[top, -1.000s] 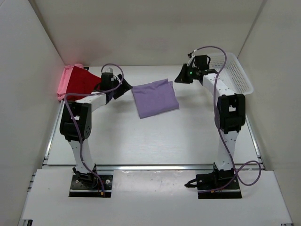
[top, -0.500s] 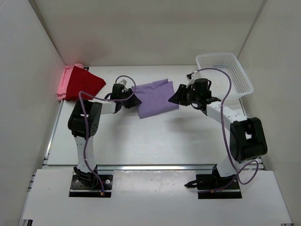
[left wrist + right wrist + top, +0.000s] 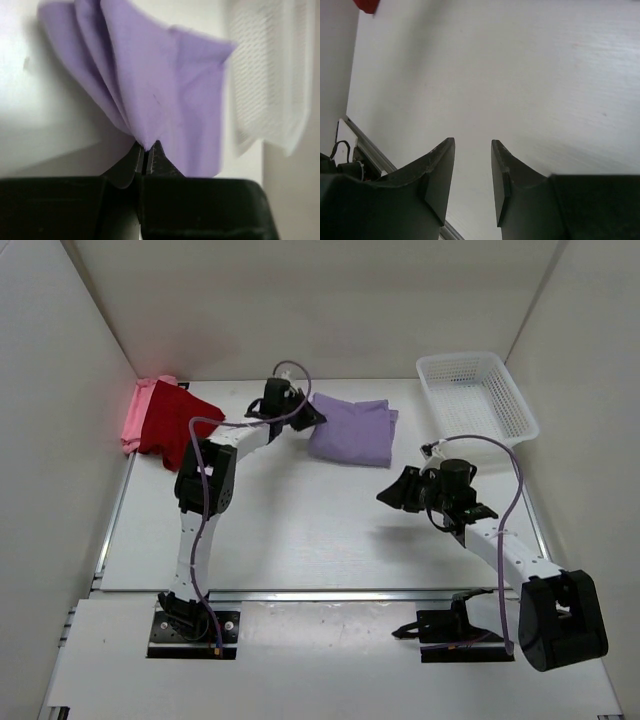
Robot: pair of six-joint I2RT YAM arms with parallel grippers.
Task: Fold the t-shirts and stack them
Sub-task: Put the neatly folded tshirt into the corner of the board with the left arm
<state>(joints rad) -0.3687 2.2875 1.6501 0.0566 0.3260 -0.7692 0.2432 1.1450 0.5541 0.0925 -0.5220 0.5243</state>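
Observation:
A folded lavender t-shirt (image 3: 350, 432) lies at the back middle of the table. My left gripper (image 3: 309, 415) is shut on its left edge; in the left wrist view the purple cloth (image 3: 165, 85) fans out from the pinched fingertips (image 3: 146, 148). A dark red t-shirt (image 3: 178, 418) lies on a pink t-shirt (image 3: 133, 420) at the back left corner. My right gripper (image 3: 392, 492) hangs open over bare table right of centre, away from the lavender shirt. Nothing sits between its fingers (image 3: 472, 145).
A white mesh basket (image 3: 476, 397) stands at the back right, also blurred at the right of the left wrist view (image 3: 272, 75). White walls close in the table on three sides. A metal rail (image 3: 330, 594) runs along the near edge.
My left gripper has shut on the lavender shirt's left edge and dragged it back and to the right. The right arm has swung from the back right down toward the middle, its jaws opening.

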